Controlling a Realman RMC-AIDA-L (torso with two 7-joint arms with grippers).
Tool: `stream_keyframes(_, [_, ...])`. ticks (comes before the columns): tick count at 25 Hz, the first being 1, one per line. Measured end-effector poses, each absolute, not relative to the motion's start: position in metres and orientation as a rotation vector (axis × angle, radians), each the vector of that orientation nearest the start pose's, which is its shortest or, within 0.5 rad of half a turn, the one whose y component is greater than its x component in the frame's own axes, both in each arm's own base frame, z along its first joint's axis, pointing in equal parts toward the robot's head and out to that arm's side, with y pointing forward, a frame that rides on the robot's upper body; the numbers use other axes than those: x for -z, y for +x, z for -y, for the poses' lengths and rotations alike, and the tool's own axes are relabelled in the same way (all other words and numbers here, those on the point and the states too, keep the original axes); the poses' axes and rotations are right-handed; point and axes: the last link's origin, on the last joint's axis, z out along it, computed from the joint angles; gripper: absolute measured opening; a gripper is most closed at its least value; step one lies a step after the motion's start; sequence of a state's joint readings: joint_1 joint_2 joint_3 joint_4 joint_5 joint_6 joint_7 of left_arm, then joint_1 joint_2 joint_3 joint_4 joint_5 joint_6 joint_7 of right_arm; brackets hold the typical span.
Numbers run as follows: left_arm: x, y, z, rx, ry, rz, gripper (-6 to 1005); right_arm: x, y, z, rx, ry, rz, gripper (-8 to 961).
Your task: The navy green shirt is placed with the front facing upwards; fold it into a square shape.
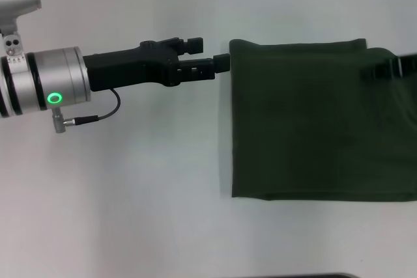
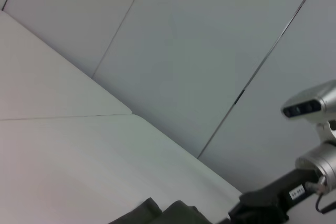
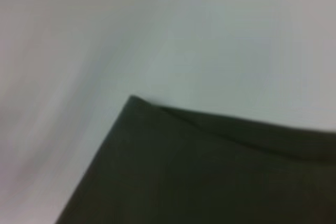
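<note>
The navy green shirt (image 1: 319, 118) lies folded into a dark rectangle on the white table (image 1: 130, 193), running off the right edge of the head view; no lettering shows. My left gripper (image 1: 223, 62) reaches in from the left, its tip in the air near the shirt's far left corner. My right gripper (image 1: 393, 67) is a blurred dark shape over the shirt's far right part. In the left wrist view a bunched bit of the shirt (image 2: 163, 214) shows, with the right gripper (image 2: 262, 206) beyond it. The right wrist view shows a shirt corner (image 3: 199, 171) with a doubled edge.
The white table surface spreads to the left and in front of the shirt. Pale wall panels (image 2: 199, 51) rise beyond the table's far edge. A dark strip (image 1: 306, 275) sits at the near edge of the head view.
</note>
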State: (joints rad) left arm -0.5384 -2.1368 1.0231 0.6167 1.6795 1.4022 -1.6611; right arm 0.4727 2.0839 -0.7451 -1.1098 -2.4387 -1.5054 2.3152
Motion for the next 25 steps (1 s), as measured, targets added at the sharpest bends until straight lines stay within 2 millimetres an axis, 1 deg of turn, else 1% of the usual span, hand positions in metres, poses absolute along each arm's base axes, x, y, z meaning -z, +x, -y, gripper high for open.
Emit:
stream_keyframes(7, [0.052,-0.213,-0.336,0.921,-2.693,1.011,913,-0.061,0.319,-0.320,-0.119,-2.217,-1.532,10])
stream_keyframes(10, [0.052,-0.213,-0.337,0.921,-2.693,1.009,913,-0.062,0.327,-0.318,-0.123,-2.180,-1.543,10])
stream_keyframes(13, [0.052,-0.212,-0.338,0.920,-2.696,1.006,913,-0.060,0.330,-0.319,-0.125,-2.165,-1.547,9])
stream_keyframes(20, [0.052,-0.211,-0.338,0.919,-2.698,1.005,913,-0.058,0.330,-0.322,-0.142,-2.172,-1.529,9])
stream_keyframes(25, [0.052,-0.212,-0.338,0.918,-2.697,1.008,913,-0.073,0.318,-0.320,-0.301,-2.228,-1.470,10])
